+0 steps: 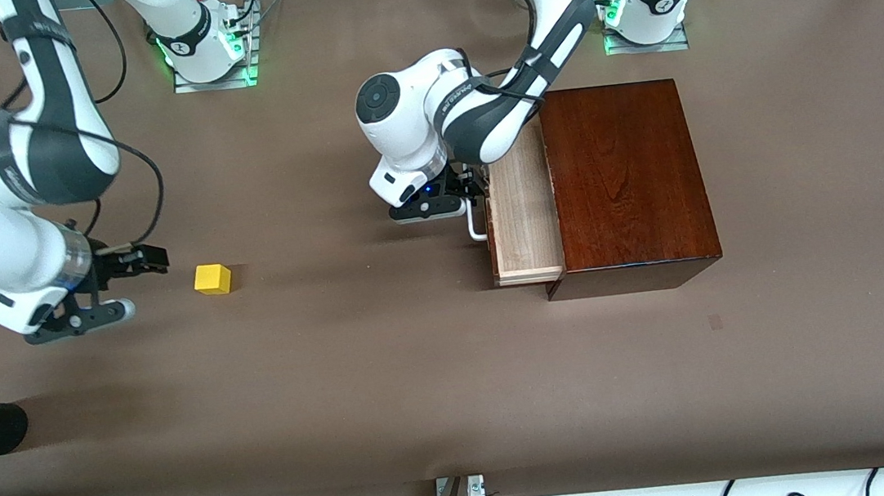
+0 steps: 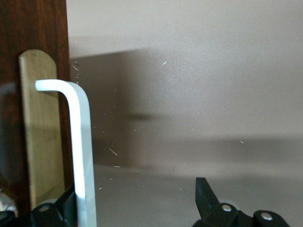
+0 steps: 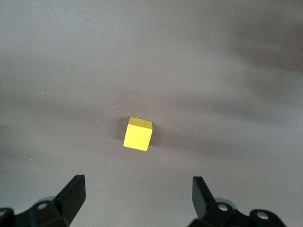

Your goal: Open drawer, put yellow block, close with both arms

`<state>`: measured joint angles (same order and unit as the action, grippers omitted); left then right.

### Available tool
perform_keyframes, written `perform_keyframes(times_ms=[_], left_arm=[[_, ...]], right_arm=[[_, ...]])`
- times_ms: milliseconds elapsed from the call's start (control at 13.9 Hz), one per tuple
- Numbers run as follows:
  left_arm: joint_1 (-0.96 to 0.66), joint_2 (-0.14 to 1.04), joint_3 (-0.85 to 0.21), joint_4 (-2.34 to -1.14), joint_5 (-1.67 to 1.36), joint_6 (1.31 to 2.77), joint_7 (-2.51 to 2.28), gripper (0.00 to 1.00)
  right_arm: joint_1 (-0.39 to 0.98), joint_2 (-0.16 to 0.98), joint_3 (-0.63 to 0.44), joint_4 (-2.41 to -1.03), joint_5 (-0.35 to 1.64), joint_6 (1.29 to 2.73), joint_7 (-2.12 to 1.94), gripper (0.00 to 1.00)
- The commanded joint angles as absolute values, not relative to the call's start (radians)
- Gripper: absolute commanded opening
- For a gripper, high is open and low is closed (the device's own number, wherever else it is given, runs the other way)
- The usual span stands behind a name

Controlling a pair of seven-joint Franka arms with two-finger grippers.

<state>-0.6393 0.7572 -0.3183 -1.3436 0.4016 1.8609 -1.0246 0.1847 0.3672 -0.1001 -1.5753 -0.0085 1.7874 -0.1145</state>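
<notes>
Your drawer [image 1: 522, 215] is pulled out with the left hand [image 1: 468, 196] spread wide at its white handle [image 2: 79, 142], while the yellow block [image 1: 213, 279] sits unpicked on the tabletop [image 1: 391, 385], just ahead of your wide-open right hand [image 1: 135, 284].

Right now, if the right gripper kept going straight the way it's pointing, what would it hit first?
Most likely the yellow block. The right gripper is open, and the block sits on the table roughly centred ahead of its fingers, with nothing else between them. How much gap remains is unclear.
</notes>
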Motion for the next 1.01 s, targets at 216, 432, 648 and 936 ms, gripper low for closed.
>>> perform_keyframes(times_ms=[216,432,648,936], left_arm=[[-0.650,0.788,-0.318,-1.162,0.384,1.651,-0.950,1.00],[-0.649,0.782,-0.313,-1.022,0.374,1.478,-0.858,1.00],[-0.609,0.735,-0.302,-0.985,0.371,1.391,-0.751,1.00],[-0.471,0.605,-0.282,-1.029,0.248,1.379,-0.568,1.00]], right_arm=[[0.175,0.357,-0.101,-1.774,0.046,2.014,-0.109,1.00],[0.175,0.356,-0.101,-1.871,0.060,2.121,-0.107,1.00],[0.175,0.356,-0.101,-1.991,0.069,2.262,-0.107,1.00],[0.175,0.365,-0.101,-2.075,0.071,2.362,-0.088,1.00]])
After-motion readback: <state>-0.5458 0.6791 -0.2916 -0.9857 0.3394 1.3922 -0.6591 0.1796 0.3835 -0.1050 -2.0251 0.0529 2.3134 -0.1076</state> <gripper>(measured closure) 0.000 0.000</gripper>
